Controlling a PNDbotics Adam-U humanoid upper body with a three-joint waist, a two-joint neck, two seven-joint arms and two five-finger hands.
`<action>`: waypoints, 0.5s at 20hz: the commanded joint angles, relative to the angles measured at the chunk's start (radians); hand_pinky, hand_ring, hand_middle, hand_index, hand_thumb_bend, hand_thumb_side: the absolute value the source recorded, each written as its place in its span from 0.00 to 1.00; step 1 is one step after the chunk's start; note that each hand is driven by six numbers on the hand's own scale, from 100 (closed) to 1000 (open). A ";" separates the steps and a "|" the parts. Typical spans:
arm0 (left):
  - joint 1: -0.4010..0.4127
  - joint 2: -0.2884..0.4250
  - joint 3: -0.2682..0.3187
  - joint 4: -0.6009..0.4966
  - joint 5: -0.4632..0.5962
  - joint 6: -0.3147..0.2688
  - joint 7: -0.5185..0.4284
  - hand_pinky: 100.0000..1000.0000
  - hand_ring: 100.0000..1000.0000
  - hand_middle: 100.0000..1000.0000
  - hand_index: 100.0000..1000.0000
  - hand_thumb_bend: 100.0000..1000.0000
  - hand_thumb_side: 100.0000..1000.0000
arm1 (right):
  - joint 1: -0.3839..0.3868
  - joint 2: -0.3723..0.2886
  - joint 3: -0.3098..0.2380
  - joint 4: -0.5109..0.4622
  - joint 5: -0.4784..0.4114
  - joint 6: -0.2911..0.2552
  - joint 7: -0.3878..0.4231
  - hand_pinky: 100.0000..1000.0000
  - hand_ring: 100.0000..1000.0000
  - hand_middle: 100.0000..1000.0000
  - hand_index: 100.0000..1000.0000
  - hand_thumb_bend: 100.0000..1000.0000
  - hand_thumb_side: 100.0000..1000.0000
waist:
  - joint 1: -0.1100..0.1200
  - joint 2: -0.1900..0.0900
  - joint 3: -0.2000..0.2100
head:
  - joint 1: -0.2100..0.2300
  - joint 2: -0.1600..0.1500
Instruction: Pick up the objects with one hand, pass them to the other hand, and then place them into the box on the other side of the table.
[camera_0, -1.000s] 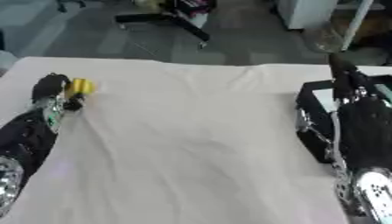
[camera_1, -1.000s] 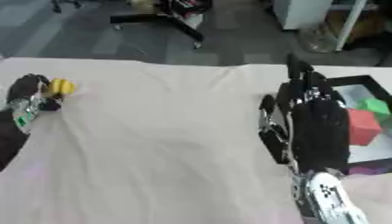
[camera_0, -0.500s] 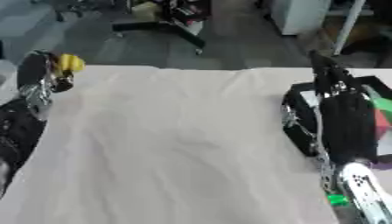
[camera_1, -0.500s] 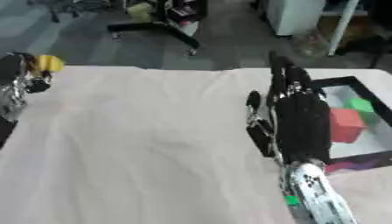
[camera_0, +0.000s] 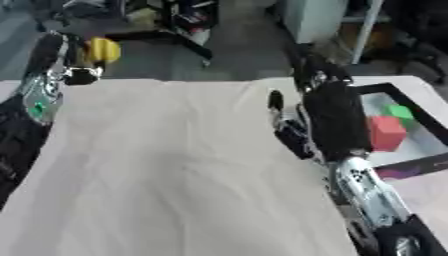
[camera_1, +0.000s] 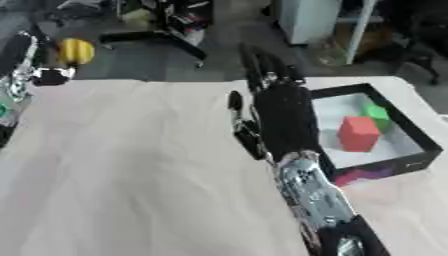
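**Yellow piece up in the left hand, handover pending**

Nearest, just bare cloth-covered table (camera_0: 166, 175), pale and wrinkled. Further in, on the right: right hand (camera_0: 328, 117) raised over the table edge-on, fingers straight and close together, thumb standing off to the side, holding nothing. Just beside it, toward the table's right edge, the black-walled box (camera_1: 427, 141), already carrying a red block (camera_1: 357, 133) and a green block (camera_1: 376, 112) touching or nearly so (hard to call which).

Far left corner now: left hand (camera_0: 54, 62) lifted, fingers curled, pinching the small yellow object (camera_0: 103, 50) at its fingertips, well clear of the cloth and well apart from the right hand.

Handling, by the look of it: small, rounded, ridged, probably light and rigid, so likely to slip or roll out of a shallow pinch. Best taken across its middle by thumb and fingers on the side left uncovered, before the left lets go. Rest of the job plain enough: bring hands together, pass, then over the box wall and down beside the blocks.
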 joint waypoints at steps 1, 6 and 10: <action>-0.010 -0.060 -0.076 -0.098 0.053 -0.050 -0.048 0.00 0.00 0.00 0.02 0.27 0.00 | -0.034 0.011 0.014 0.023 0.009 -0.037 0.049 0.79 0.83 0.88 1.00 0.00 0.17 | 0.002 -0.018 0.000 | -0.047 0.001; 0.044 -0.183 -0.193 -0.222 0.129 -0.126 -0.124 0.00 0.00 0.00 0.02 0.26 0.00 | -0.035 0.001 -0.002 0.026 0.047 -0.028 0.125 0.82 0.84 0.89 1.00 0.00 0.23 | 0.005 -0.023 0.020 | -0.110 0.006; 0.097 -0.183 -0.231 -0.323 0.191 -0.188 -0.186 0.00 0.00 0.00 0.02 0.25 0.00 | -0.030 -0.008 -0.005 0.013 0.091 0.002 0.187 0.85 0.86 0.90 1.00 0.03 0.26 | 0.010 -0.027 0.031 | -0.144 0.009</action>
